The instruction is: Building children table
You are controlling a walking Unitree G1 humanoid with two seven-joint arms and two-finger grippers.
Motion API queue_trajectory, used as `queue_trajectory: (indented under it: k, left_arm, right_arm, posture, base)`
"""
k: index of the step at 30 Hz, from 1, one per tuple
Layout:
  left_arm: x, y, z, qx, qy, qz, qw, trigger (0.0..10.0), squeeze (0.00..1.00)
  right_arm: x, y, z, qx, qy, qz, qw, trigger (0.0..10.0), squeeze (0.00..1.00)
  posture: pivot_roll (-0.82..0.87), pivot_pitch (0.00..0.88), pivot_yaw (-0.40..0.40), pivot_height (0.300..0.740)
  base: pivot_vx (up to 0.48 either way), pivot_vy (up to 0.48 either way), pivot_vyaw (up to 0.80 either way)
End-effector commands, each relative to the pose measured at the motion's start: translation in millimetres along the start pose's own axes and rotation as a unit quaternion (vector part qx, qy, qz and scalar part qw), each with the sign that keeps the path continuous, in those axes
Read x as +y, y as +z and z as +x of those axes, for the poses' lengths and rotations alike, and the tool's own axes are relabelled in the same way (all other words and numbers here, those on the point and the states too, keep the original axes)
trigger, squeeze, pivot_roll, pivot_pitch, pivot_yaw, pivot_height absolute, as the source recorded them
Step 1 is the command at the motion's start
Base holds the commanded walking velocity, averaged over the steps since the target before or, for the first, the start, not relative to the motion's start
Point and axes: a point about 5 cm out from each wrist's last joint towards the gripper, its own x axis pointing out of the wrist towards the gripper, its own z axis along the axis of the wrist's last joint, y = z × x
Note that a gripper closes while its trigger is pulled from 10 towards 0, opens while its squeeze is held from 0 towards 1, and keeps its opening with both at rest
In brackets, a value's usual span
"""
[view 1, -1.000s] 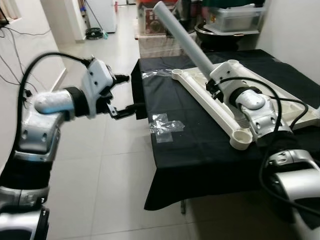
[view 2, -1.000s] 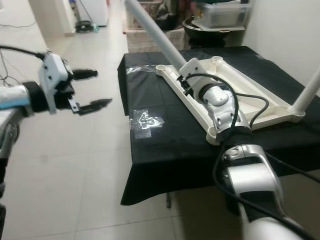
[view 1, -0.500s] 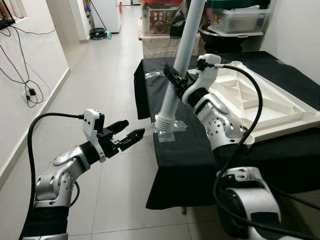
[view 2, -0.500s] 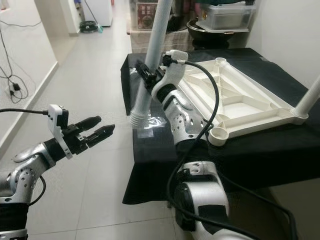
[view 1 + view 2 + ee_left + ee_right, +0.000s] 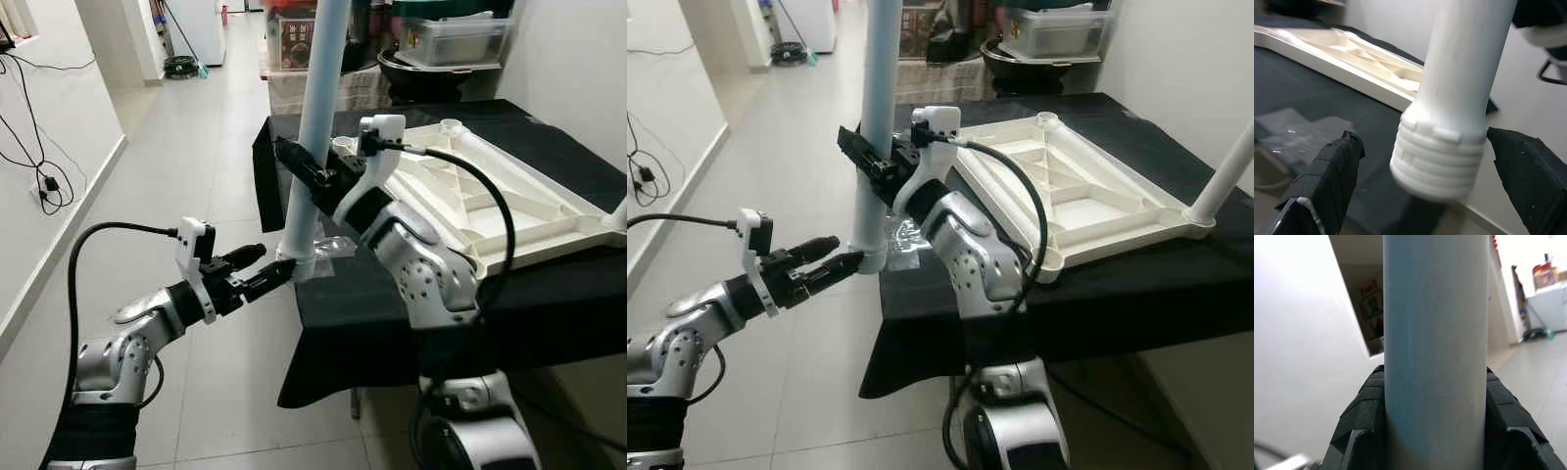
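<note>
Leg (image 5: 315, 127) held upright at table (image 5: 392, 294) front-left corner, right end effector (image 5: 312, 174) clamped mid-shaft; left end effector (image 5: 277, 275) spread either side of threaded end. Upturned tabletop (image 5: 490, 196) alongside, one leg fitted at most; assembly apparently early.

two grippers: left (image 5: 277, 274), right (image 5: 307, 172), two legs: one held upright (image 5: 315, 127), one fixed at the tabletop's right-hand corner (image 5: 1225, 171), one upturned white tabletop (image 5: 509, 196), one black-clothed table (image 5: 392, 294), one clear bin (image 5: 460, 37), one black pan (image 5: 411, 69)
</note>
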Motion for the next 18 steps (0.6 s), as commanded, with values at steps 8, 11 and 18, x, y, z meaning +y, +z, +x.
queue_trajectory:
  k: [8,11,18]
  left_arm:
    - [-10.6,-16,6.1,0.065,-0.070,-0.023,0.995,10.0,0.00]
    - [-11.9,-18,6.7,0.073,-0.078,-0.025,0.994,10.0,0.00]
    - [-9.8,-16,6.6,0.063,-0.072,-0.014,0.995,0.0,0.00]
  right_arm:
    - [28.6,-1,1.2,0.002,0.057,0.020,0.998,0.0,0.00]
    - [29.9,-1,1.8,0.003,0.060,0.020,0.998,0.0,0.00]
    - [32.6,0,-0.3,0.009,0.059,0.021,0.998,0.0,0.00]
  posture:
    - [0.03,0.000,-0.004,0.740]
    - [0.03,0.000,-0.003,0.740]
    - [0.03,0.000,-0.007,0.740]
  base:
    - [0.000,0.000,0.00]
    - [0.000,0.000,0.00]
    - [0.000,0.000,0.00]
